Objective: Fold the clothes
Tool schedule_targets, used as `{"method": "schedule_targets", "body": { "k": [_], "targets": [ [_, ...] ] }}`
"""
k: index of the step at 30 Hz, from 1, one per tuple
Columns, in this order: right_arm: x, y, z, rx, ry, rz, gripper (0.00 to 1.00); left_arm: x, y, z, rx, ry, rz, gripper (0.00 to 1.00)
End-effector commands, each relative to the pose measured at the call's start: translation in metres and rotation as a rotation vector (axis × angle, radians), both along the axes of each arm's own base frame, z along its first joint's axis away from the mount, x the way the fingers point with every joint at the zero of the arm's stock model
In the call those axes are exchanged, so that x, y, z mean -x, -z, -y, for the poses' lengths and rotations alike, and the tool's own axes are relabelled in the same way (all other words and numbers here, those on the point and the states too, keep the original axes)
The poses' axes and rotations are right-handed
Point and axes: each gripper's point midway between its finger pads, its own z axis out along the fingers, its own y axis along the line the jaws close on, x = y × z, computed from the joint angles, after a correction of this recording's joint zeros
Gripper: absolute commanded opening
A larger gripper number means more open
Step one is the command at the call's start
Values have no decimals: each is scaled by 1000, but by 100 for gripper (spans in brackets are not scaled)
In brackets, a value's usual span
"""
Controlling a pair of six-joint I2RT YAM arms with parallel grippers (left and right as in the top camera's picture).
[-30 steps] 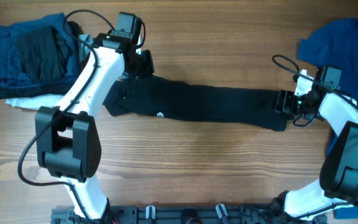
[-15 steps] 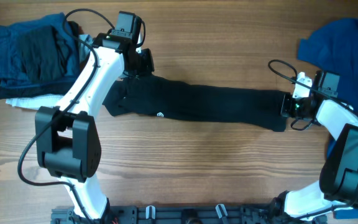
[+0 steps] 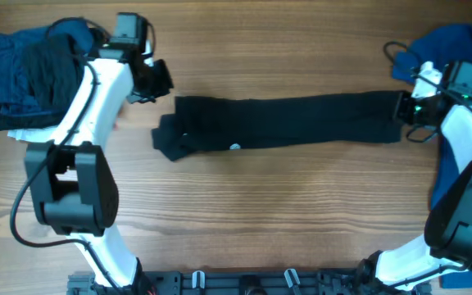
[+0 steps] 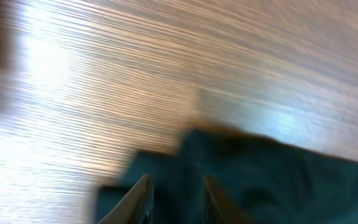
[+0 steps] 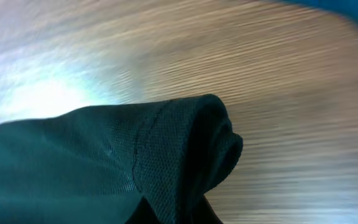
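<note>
The black T-shirt [image 3: 293,123] lies across the middle of the surface [image 3: 260,221] as a long, narrow band, its sides already turned in and its small white logo [image 3: 235,147] showing near the left end. That end is rumpled and wider than the rest. The right gripper [image 3: 406,108] is closed tight on the band's right end; its wrist view shows a bunched fold of dark cloth pinched at the fingertips. The left gripper [image 3: 161,79] hovers just off the upper left corner of the shirt, its fingers [image 4: 143,198] only a little apart with nothing between them, as far as the blurred wrist view shows. At the far left sits a stack of folded garments [image 3: 31,74], blue and dark, which looks finished. A royal-blue shirt [image 3: 445,49] lies loose at the far right, not yet folded. So the lengthwise folds appear done; the black band probably needs tidying and folding end over end, and then the blue shirt remains.
</note>
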Motion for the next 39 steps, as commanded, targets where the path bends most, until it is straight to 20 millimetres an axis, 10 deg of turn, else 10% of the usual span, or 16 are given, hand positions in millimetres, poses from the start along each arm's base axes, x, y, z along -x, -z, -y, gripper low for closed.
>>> {"method": "schedule_targets", "body": {
  "k": [1, 13, 22, 39],
  "targets": [
    [7, -4, 36, 23, 108, -20, 4, -1, -30, -31, 20, -77, 64, 29],
    [-7, -71, 5, -28, 90, -67, 4, 4, -46, -62, 17, -147, 87, 33],
    [-27, -76, -109, -106, 5, -91, 4, 3, -46, -62, 17, -147, 88, 34],
    [-11, 35, -248, -77, -164, -321, 4, 4, -46, -62, 17, -147, 84, 34]
  ]
}}
